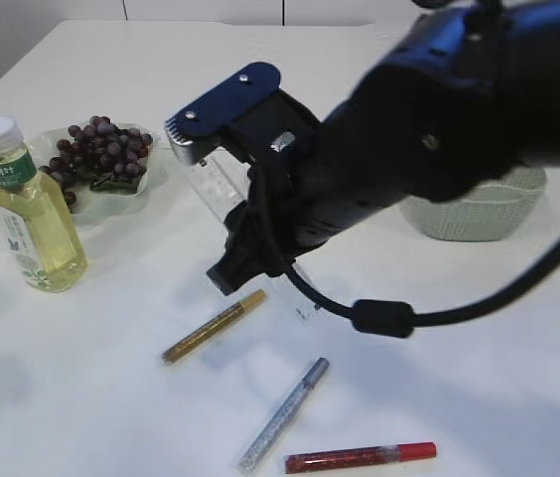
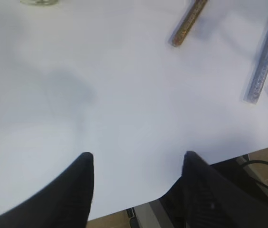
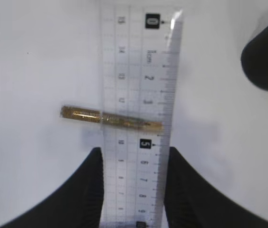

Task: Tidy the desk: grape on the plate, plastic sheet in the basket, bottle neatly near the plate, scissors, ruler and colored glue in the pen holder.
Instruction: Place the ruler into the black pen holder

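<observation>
My right gripper [image 3: 134, 159] is shut on a clear ruler [image 3: 136, 71], which sticks out ahead of the jaws above the table. Seen from outside, the right arm reaches across the middle with the ruler [image 1: 212, 184] in its gripper [image 1: 250, 248]. A gold glue pen [image 3: 110, 118] lies on the table under the ruler. Gold [image 1: 215, 326], silver [image 1: 283, 414] and red [image 1: 359, 457] glue pens lie near the front. Grapes [image 1: 101, 149] sit on the plate [image 1: 156, 174], with the bottle [image 1: 32, 214] beside it. My left gripper [image 2: 138, 159] stands open and empty. Scissors and plastic sheet are out of view.
A pale woven basket [image 1: 479, 214] stands at the right, partly behind the right arm. The table's front edge [image 2: 138, 202] runs just under the left gripper. A black rounded shape [image 3: 267, 57] shows at the right wrist view's upper right; I cannot tell what it is.
</observation>
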You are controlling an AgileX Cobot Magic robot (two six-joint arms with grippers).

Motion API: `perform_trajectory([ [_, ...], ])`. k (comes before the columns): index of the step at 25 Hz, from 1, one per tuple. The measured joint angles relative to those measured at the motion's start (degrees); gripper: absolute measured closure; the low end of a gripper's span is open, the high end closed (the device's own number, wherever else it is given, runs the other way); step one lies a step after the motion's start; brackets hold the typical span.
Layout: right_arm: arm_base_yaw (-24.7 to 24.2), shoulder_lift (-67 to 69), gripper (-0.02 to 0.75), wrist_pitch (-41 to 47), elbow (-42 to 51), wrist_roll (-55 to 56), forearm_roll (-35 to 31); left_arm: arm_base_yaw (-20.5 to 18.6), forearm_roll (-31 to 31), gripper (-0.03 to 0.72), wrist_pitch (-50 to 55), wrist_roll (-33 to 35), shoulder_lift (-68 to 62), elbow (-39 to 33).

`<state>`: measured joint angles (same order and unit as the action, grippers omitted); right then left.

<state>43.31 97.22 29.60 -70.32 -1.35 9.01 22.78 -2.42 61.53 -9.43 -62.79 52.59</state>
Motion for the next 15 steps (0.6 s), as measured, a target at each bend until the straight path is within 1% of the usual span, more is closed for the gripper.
perform_trajectory([
  [1,-0.10,-2.01,0.438,-3.73,3.17,0.00,1.03,0.00,0.00,0.256,-0.48,0.00,0.00,0.00],
  [4,-1.17,-5.13,0.438,-12.18,7.93,0.00,2.21,0.00,0.00,0.256,-2.34,0.00,0.00,0.00],
  [7,-3.85,-5.66,0.438,-15.45,8.60,0.27,2.87,0.00,0.00,0.256,-4.02,0.00,0.00,0.00],
  [9,-6.16,-5.66,0.438,-19.28,8.69,0.37,3.20,0.00,0.00,0.256,-4.98,0.00,0.00,0.00],
  [11,-8.81,-5.66,0.438,-25.01,8.69,0.37,3.22,0.00,0.00,0.256,-5.88,0.00,0.00,0.00],
  [15,-12.93,-4.67,0.438,-39.34,8.69,0.37,3.47,0.00,0.00,0.256,-7.30,0.00,0.00,0.00],
])
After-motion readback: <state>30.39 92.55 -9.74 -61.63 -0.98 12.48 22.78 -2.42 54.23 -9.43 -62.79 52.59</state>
